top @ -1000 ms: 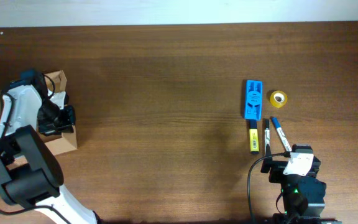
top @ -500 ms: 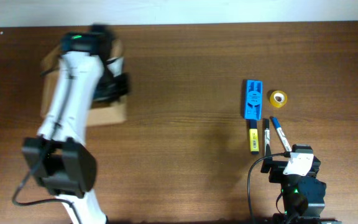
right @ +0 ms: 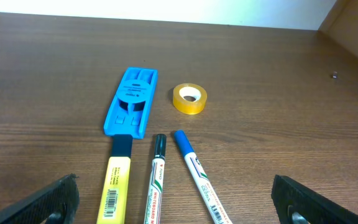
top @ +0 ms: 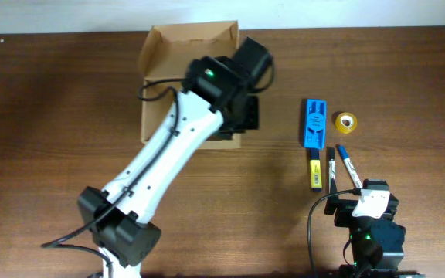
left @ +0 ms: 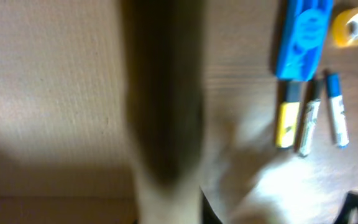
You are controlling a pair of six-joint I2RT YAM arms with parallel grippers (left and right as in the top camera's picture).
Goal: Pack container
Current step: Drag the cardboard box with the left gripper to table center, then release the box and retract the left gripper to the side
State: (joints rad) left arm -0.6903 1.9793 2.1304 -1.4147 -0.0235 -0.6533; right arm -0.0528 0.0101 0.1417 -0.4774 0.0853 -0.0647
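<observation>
Three markers (top: 331, 171), case (top: 314, 123), tape (top: 346, 122) near container (top: 164, 93) in clenched left tool (top: 238, 120); right tool (right: 179, 202) released.

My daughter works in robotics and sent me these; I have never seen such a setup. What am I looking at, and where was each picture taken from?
These are two robot arms at a wooden table, each ending in a two-finger gripper. One picture looks down from above; the other two come from cameras on the wrists. The left gripper seems to grip one wall of an open cardboard box; its own camera view is blurred. The right gripper rests open near a blue case, a yellow tape roll, a yellow highlighter, a black-capped marker and a blue-capped marker.
</observation>
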